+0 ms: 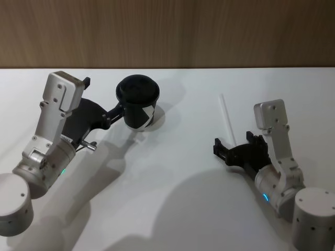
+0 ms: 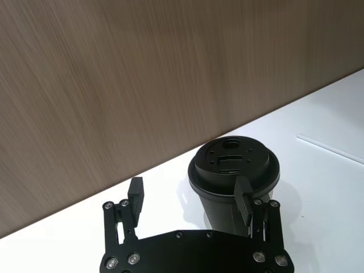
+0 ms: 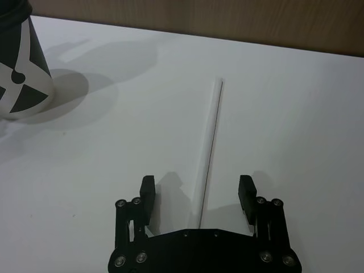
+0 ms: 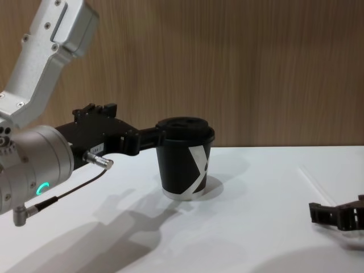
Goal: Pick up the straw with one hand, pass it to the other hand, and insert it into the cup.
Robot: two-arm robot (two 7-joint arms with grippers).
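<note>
- Thin white straight straw [image 3: 209, 136] flat on white table [image 1: 193, 172], between parted jaws of black right gripper [image 3: 197, 183] (nothing held).
- Drop straight, pinch squarely.
- Black left gripper [image 1: 118, 112] parted, beside black lidded cup [image 1: 137, 99].

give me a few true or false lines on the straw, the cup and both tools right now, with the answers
1. The straw lies flat on the table. True.
2. The right tool is shut on the straw. False: it is open, and the straw's near end lies on the table between its fingers.
3. The cup stands upright with its lid on. True.
4. The straw is already in the cup. False: it lies on the table, apart from the cup.
5. The left tool is open, close up to the cup. True.
</note>
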